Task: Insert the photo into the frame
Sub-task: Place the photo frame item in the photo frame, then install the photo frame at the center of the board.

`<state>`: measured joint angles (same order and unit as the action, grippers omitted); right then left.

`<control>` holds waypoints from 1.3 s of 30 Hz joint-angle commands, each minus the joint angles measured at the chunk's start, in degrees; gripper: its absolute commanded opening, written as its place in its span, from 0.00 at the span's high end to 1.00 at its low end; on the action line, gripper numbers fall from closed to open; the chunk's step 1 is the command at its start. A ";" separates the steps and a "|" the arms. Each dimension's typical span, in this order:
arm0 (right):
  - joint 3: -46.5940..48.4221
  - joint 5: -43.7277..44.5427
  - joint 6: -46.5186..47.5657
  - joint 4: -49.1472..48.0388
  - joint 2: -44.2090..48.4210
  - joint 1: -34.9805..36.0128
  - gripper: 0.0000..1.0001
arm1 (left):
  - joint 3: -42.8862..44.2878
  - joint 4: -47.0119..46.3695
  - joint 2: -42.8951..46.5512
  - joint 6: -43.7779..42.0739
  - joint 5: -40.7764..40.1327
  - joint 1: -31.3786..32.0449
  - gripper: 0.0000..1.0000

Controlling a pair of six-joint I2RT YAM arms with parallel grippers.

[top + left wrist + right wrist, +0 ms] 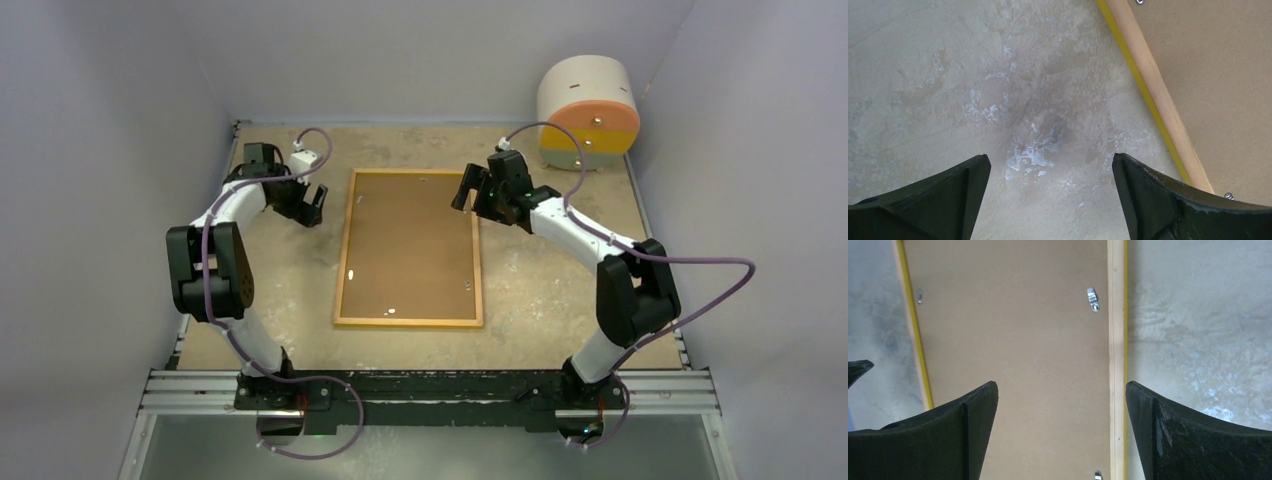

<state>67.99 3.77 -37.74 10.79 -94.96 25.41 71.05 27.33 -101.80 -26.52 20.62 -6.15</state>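
Two grippers, both empty, jaws wide: left gripper (pixel 1050 162) hovers over bare tabletop (pixel 540 290) just beside the left rail of the frame (pixel 408 321), right gripper (pixel 1062 387) over its right rail. Frame lies mid-tabletop, wood back up, yellow face down, long axis running near edge to far edge, backing board (pixel 408 245) in. Can't see the photo anywhere. Risk imo: a finger catches a rail and skews the frame.

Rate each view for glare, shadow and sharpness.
Top external: soft, even light, sharp; metal clips glint on the backing board inside the frame. Left wrist: table and frame edge crisp, left pincer dark. Right wrist: board sharp, one clip glaring, right pincer dark.
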 commanded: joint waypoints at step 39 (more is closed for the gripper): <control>6.88 -24.31 -11.16 -33.80 -25.73 24.69 0.40 | -7.19 5.02 -7.11 3.57 23.21 2.29 0.79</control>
<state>72.16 -17.67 -47.03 -20.97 -119.50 49.58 65.01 33.69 -107.37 -22.68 43.62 -4.43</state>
